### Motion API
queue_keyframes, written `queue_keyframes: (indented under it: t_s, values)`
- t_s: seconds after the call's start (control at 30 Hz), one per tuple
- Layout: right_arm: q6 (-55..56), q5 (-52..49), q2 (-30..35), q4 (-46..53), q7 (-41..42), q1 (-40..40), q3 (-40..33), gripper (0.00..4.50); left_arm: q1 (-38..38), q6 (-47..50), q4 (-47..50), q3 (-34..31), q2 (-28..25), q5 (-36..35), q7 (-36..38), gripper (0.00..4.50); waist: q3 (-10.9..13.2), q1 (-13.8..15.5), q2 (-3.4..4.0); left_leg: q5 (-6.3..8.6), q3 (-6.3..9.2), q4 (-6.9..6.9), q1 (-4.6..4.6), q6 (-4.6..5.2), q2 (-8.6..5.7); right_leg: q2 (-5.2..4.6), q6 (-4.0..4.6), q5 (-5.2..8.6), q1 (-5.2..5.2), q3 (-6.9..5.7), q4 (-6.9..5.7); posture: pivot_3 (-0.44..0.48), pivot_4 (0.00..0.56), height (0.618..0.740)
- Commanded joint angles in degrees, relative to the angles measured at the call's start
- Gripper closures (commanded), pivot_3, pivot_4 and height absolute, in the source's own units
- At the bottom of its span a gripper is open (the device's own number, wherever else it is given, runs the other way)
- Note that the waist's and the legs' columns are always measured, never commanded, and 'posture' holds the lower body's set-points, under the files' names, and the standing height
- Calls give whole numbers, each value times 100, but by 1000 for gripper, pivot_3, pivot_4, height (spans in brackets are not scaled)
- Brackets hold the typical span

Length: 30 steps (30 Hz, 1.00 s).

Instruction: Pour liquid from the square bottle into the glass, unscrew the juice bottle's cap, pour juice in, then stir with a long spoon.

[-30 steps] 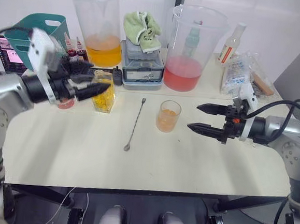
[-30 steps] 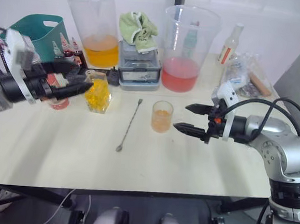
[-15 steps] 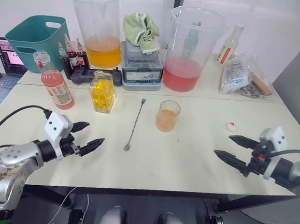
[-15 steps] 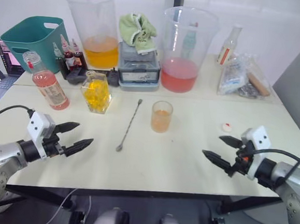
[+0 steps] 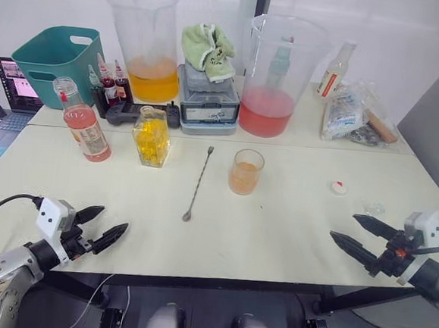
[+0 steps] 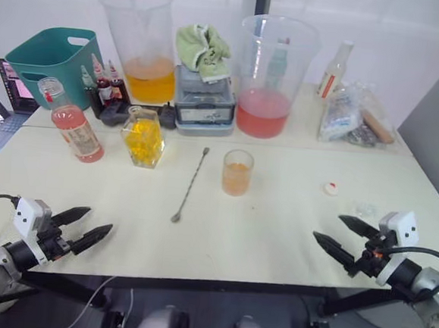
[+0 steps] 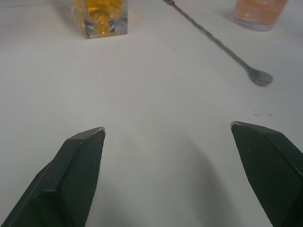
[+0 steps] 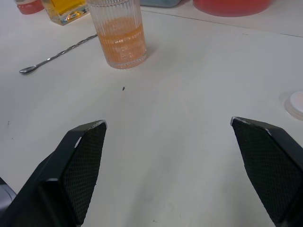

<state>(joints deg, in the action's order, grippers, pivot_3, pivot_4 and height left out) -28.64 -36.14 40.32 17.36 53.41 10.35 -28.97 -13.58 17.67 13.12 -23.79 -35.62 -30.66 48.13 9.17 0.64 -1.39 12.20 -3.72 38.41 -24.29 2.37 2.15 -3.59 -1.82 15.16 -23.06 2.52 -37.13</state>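
Both arms have dropped to my near table edge, left gripper [image 5: 102, 226] and right gripper [image 5: 358, 234] spread and empty, ribbed clear glass [image 5: 246, 171] of orange liquid mid-table beside the thin silver long spoon [image 5: 197, 183].

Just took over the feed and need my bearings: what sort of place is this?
Probably a lab or test bench set up for drink mixing: two big measuring beakers of coloured liquid, a laptop at the table's edge, and a plain white wall behind.
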Motion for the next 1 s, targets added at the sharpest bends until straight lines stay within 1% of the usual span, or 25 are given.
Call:
queue_keyframes:
  t_s: [0.03,0.07,0.17,0.27,0.37,0.47,0.53,0.6,0.63,0.7,0.77,0.9,1.0]
  values:
    - [-23,-174,80,212,85,-37,80,0,281,400,643,278,195,-65,-609,14,-3,1,5,0,-1,-2,1,0,0,0,1,1,0,0,0,0,150,740]
    - [-80,-220,120,246,125,-39,113,0,412,525,818,421,291,-38,-831,14,-5,17,10,0,-1,-5,1,0,0,0,1,1,-1,0,0,0,150,740]
    - [-123,-280,205,229,207,-89,169,0,991,1125,1462,1225,746,315,-1803,14,-7,51,7,-1,1,-3,-1,0,-10,-5,-5,-3,6,0,2,0,150,740]
    - [-226,-408,274,243,370,-78,224,0,1359,1515,1676,1707,1017,680,-2450,14,-8,26,5,-1,3,-2,0,1,-17,-3,-11,-6,10,4,4,0,150,740]
    - [-248,-466,385,324,584,-65,368,0,1669,1935,1704,2023,1198,879,-2885,14,-10,-19,9,0,9,-9,2,2,-17,10,-11,-6,6,8,1,0,150,740]
    - [-331,-601,403,456,602,-136,452,0,2075,2397,1587,2420,1435,1166,-3330,14,-10,-13,8,0,11,-12,1,2,-20,15,-11,-6,4,9,2,0,150,740]
    - [-385,-635,419,532,575,-175,484,0,2256,2586,1488,2507,1561,1283,-3530,14,-10,-6,8,-1,11,-11,1,2,-22,14,-13,-5,6,10,4,0,150,740]
    - [-455,-693,439,647,509,-235,531,0,2526,2912,1258,2476,1914,1258,-3827,14,-10,9,8,-1,12,-10,0,3,-25,13,-14,-4,6,10,5,0,150,740]
    - [-506,-742,455,728,483,-258,547,0,2632,3045,1145,2537,2017,1258,-3863,14,-10,19,8,-1,12,-10,0,3,-26,12,-15,-4,7,10,4,0,150,740]
    - [-547,-788,493,840,524,-289,603,0,2763,3083,936,2786,2018,1571,-3982,14,-10,19,7,-1,17,-5,-3,3,-30,11,-18,-3,8,9,5,0,150,740]
    - [-529,-801,530,1028,573,-278,658,0,2847,3064,774,2937,2053,1709,-4000,14,-10,7,7,-1,17,-5,-3,3,-32,13,-19,-3,8,10,5,0,150,740]
    - [-559,-913,542,1313,395,-436,642,0,3080,2760,259,3293,2215,2069,-4051,14,-10,20,7,-1,22,-8,-4,2,-32,14,-18,-3,6,9,4,0,150,740]
    - [-570,-895,584,1344,365,-472,674,0,3181,2755,-43,3314,2414,2166,-4116,14,-10,35,7,-2,22,-7,-1,2,-33,14,-19,-3,13,9,7,0,150,740]
